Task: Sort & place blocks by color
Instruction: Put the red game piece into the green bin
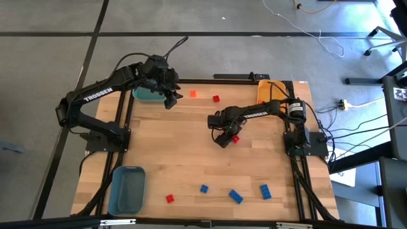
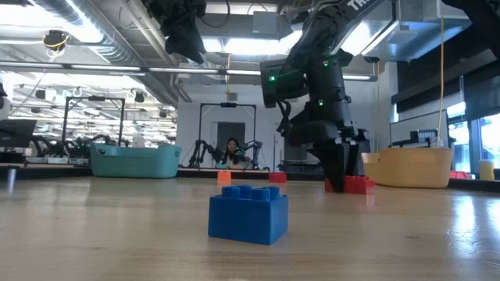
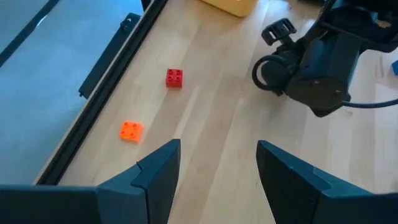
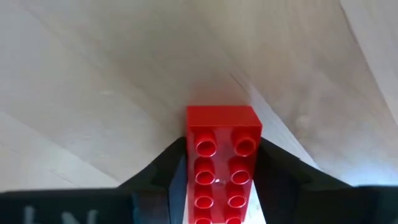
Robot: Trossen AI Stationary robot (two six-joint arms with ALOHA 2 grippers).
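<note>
At the table's middle a long red block (image 1: pixel 235 138) lies flat on the wood, studs up, with my right gripper (image 1: pixel 226 138) down on it and shut on it. The low view shows that block (image 2: pixel 359 184) on the table beside the dark fingers (image 2: pixel 336 176). My left gripper (image 1: pixel 169 98) hangs high over the far left, next to the teal bin (image 1: pixel 147 94), open with nothing between its fingers (image 3: pixel 158 171). Below it, an orange block (image 3: pixel 130 130) and a small red block (image 3: pixel 174 77) lie on the table. My right gripper pinches the red block's two long sides (image 4: pixel 190 180) between its two fingers, at one end of the block. The fingers come from above, pointing down, and lie across the block. The block rests flat on the table, and its free end (image 4: pixel 222 118) sticks out past the fingers.
Along the near edge lie a red block (image 1: pixel 170 198) and three blue blocks (image 1: pixel 236 196). A grey-blue bin (image 1: pixel 127 189) stands near left and a yellow-orange bin (image 1: pixel 270 89) far right. Bare wood lies between the middle and the near blocks. A person shows far behind the table (image 2: pixel 232 150).
</note>
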